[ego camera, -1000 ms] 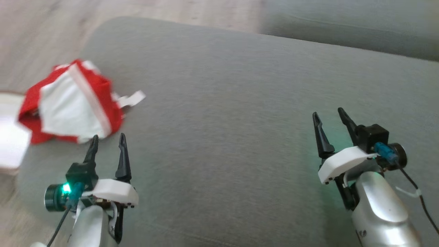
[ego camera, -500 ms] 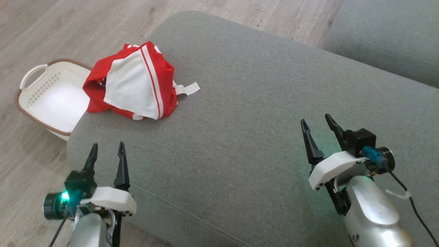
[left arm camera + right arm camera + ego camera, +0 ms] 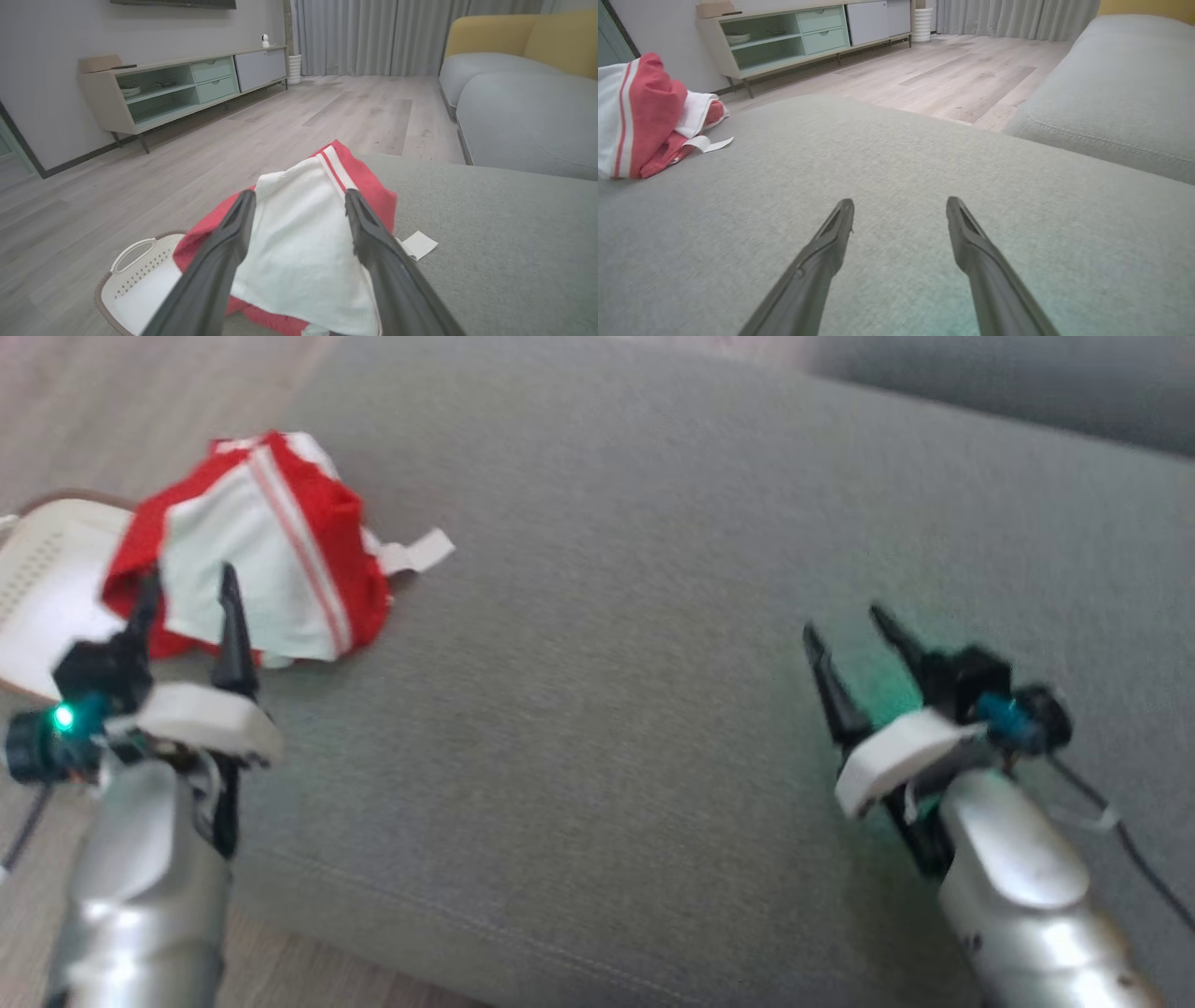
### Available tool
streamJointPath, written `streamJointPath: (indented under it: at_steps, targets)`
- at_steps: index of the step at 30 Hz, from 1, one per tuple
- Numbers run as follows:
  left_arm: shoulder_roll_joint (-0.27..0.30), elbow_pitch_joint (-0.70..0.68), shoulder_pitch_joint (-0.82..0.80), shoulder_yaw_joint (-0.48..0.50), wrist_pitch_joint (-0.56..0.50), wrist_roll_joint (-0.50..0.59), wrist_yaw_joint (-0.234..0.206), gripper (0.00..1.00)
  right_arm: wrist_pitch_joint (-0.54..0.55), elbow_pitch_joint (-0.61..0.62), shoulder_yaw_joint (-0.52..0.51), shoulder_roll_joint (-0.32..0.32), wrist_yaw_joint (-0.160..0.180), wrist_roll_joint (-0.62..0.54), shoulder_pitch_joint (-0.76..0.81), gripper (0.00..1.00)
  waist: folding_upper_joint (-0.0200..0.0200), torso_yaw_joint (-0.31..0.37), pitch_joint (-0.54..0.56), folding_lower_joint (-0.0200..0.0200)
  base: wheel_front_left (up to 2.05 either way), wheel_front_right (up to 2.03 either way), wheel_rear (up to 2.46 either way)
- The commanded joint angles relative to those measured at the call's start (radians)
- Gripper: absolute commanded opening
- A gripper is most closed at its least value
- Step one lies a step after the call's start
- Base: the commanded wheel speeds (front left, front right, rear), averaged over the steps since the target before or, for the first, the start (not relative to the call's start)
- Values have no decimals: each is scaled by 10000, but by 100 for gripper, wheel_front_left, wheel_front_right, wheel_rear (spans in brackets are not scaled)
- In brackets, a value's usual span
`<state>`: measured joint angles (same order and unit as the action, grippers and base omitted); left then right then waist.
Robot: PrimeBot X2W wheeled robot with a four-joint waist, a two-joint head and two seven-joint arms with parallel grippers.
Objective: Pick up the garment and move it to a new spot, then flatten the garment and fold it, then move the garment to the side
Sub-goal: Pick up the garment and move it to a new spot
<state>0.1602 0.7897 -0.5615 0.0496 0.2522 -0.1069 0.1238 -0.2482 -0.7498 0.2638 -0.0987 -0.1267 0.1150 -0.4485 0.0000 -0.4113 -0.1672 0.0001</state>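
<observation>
The left gripper, fingers spread wide and empty, frames the crumpled red-and-white cloth garment at the grey fabric cushion's left corner. Best to descend on the raised white fold, not the loose white tab, and pinch deep. The right gripper, likewise spread and empty, hovers well apart over bare cushion.

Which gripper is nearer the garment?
The left gripper: open, it frames the red-and-white garment, while the right gripper hangs over bare cushion.
</observation>
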Motion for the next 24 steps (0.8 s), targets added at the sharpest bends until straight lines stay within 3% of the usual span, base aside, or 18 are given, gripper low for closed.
streamJointPath:
  at_steps: [1,13,22,23,24]
  targets:
    - [667,151,-856,249,95,-75,43,100,-136,459,320,-116,-40,129,-617,100,0,772,-839,-1,0,0,0]
    - [1753,2381,-2878,232,27,-652,66,100,-136,993,544,-433,-40,369,-1243,100,0,1900,-2222,-1,0,0,0]
    - [2020,4253,-3635,260,-415,-691,-719,100,-136,1329,327,-238,-40,539,-1335,100,0,2329,-2637,-1,0,0,0]
    - [1984,4343,-3654,235,-446,-690,-760,38,-136,1335,255,-209,-40,574,-1302,100,0,2355,-2619,-1,0,0,0]
    - [1976,4409,-3666,231,-439,-707,-788,0,-136,1352,190,-187,-40,590,-1263,100,0,2379,-2592,-1,0,0,0]
